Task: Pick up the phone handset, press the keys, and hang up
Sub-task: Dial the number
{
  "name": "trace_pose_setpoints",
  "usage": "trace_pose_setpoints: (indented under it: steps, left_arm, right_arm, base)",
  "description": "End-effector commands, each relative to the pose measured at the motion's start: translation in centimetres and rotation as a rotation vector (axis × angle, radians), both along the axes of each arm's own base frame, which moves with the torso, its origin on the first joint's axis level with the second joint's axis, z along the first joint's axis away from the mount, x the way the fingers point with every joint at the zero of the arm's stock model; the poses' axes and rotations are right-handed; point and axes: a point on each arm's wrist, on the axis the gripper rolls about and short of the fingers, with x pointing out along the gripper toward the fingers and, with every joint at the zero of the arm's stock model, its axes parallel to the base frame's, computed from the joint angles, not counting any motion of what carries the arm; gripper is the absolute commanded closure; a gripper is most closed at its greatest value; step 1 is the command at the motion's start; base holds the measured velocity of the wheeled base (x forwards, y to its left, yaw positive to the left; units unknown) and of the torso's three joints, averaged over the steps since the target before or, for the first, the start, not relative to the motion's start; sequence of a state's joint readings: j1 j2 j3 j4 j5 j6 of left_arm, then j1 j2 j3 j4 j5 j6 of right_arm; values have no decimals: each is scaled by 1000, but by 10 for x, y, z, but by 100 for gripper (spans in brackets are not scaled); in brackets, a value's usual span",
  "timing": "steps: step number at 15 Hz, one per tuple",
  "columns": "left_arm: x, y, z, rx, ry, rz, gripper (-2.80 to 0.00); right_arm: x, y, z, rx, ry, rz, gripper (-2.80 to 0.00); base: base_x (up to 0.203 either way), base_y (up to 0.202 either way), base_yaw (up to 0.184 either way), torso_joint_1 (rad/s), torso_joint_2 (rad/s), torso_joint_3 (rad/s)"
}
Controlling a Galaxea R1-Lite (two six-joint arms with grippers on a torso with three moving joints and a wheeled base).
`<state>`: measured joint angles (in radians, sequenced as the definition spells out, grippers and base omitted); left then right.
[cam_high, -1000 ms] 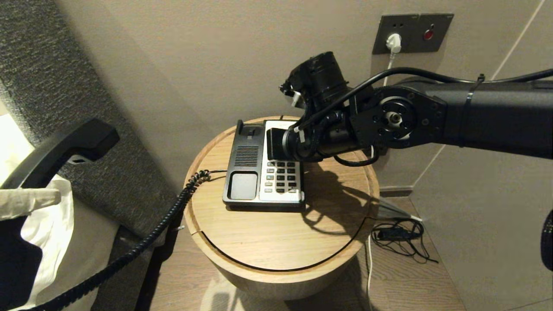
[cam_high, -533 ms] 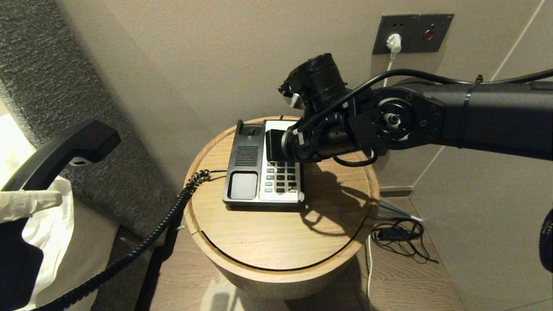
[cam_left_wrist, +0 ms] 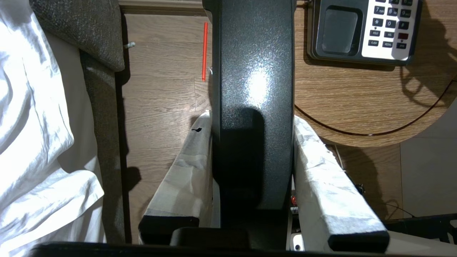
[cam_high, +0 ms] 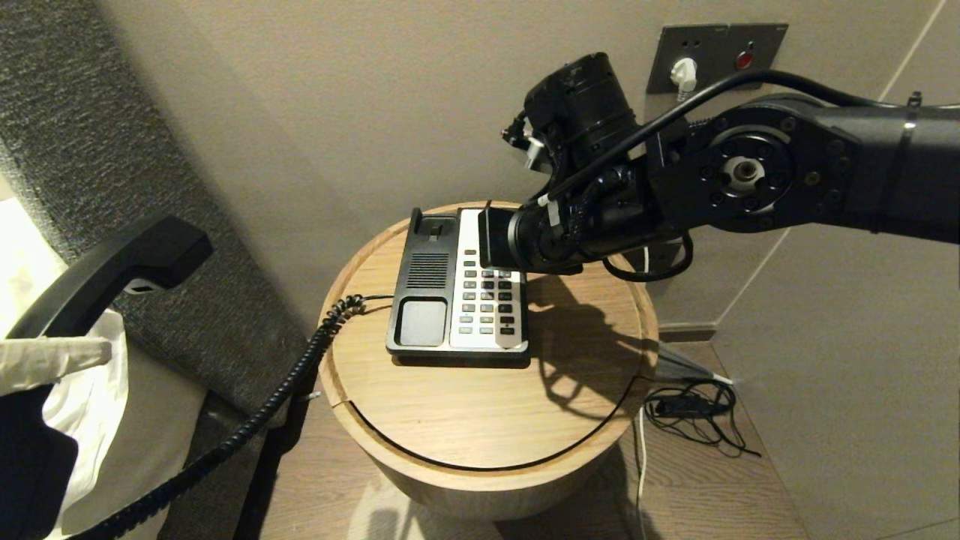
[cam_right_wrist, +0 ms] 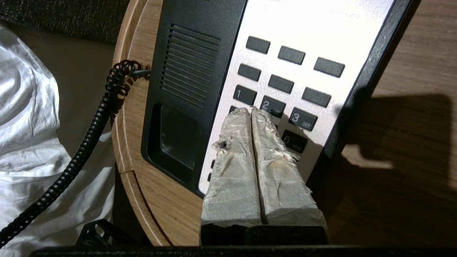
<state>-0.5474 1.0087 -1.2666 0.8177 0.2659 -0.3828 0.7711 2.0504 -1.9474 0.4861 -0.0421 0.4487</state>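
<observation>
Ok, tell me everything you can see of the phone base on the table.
The phone base lies flat on the round wooden table. Its left part is black plastic with a speaker grille and an empty cradle; the right part is a silver panel of dark keys. A coiled cord leaves its left side. The right tool, fingers together, hovers over the keypad near key 2.

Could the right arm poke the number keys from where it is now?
Probably yes. The right gripper is shut, its tips close above the keypad, nothing between. The left gripper holds the handset off to the side.
</observation>
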Motion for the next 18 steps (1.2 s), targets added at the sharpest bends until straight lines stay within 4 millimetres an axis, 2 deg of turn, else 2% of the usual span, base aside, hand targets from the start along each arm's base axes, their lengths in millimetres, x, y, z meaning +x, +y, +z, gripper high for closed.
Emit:
trace_pose_setpoints:
  steps: [1,6,11,18]
  left_arm:
    - [0,0,0,1,4,2,0]
    - [0,0,-2,5,9,3,0]
    - [1,0,-2,6,10,3,0]
    - [0,0,-3,5,10,5,0]
  right_arm:
    - [0,0,0,1,4,-1,0]
    - [5,5,-13,-24,34,-3,0]
    - [3,2,-14,-48,52,-7,0]
    - [10,3,-25,-71,70,-15,0]
  base:
    - [0,0,0,0,0,0]
    - [0,0,0,0,0,0]
    - [0,0,0,0,0,0]
    - [0,0,0,0,0,0]
